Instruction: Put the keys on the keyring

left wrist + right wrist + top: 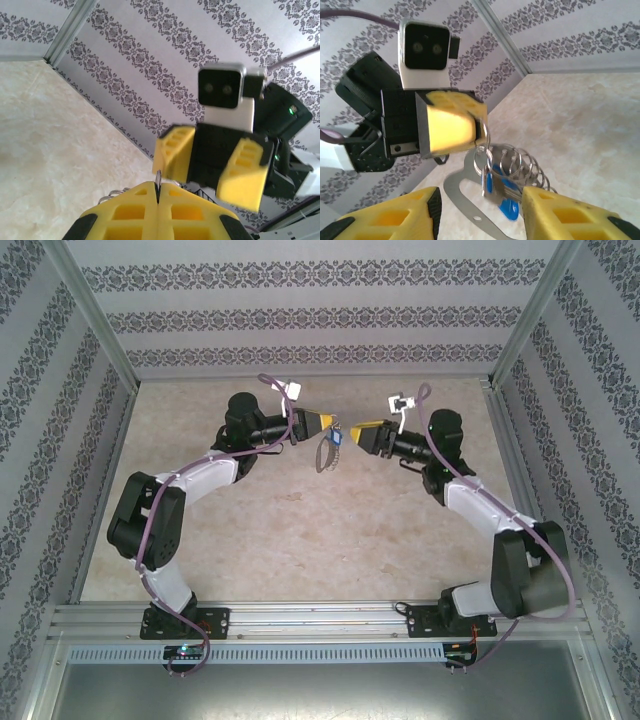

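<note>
Left gripper [479, 131] clamped on a thin ring [484, 136] atop the keyring [457, 187], keys [492, 184] apparently alongside; right gripper [480, 194] agape.

Robot test cell, of the sort found in a lab

The table [300, 540] has a beige stone-look top. On three sides of the table stand walls [300, 300] covered with striped patterned paper, and bare aluminium posts [98, 318] hold them at the far corners of the table. Along the near edge of the table runs an aluminium rail [320, 618]. The left arm [160, 530] and the right arm [525, 570] are bolted there, each with a purple cable [268, 378].
</note>
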